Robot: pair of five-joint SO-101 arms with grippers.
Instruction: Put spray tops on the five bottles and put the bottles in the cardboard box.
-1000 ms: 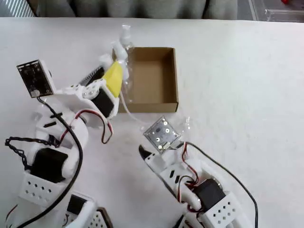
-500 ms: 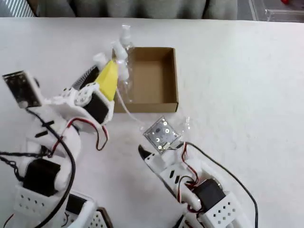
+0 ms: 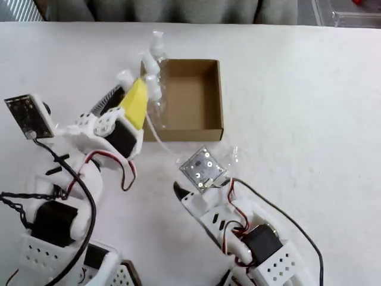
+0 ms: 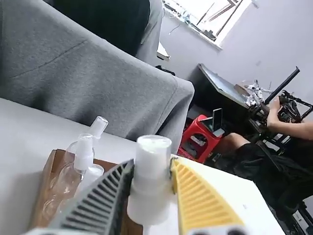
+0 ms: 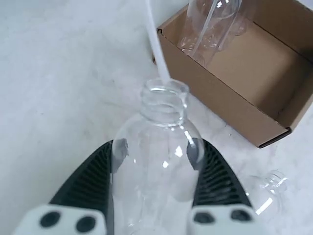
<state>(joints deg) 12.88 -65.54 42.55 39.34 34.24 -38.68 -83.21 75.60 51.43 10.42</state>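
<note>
Seating the spray top (image 4: 152, 149) on the open bottle (image 5: 156, 161) is judged the step in hand. Risks: the long dip tube (image 5: 157, 49) slants from the box's near-left corner down to the bottle's neck and reaches its far rim; whether the tip is inside cannot be told. If it catches the rim it could bend or skate off, and a downward push off-centre could tip the bottle in its grip or cross the thread. The capped bottles (image 3: 156, 80) standing against the left wall of the cardboard box (image 3: 190, 134) sit just beside the left gripper (image 4: 151, 169) and could be knocked. That gripper, at the box's left wall, has its grey and yellow jaws closed narrowly on the spray top's collar. The right gripper (image 5: 156, 145), in front of the box's near wall, has its black jaws spread wide around the bottle's body, pinching it upright. One uncapped bottle (image 5: 266, 193) lies on the desk (image 3: 297, 89) just before the box's near-right corner.
</note>
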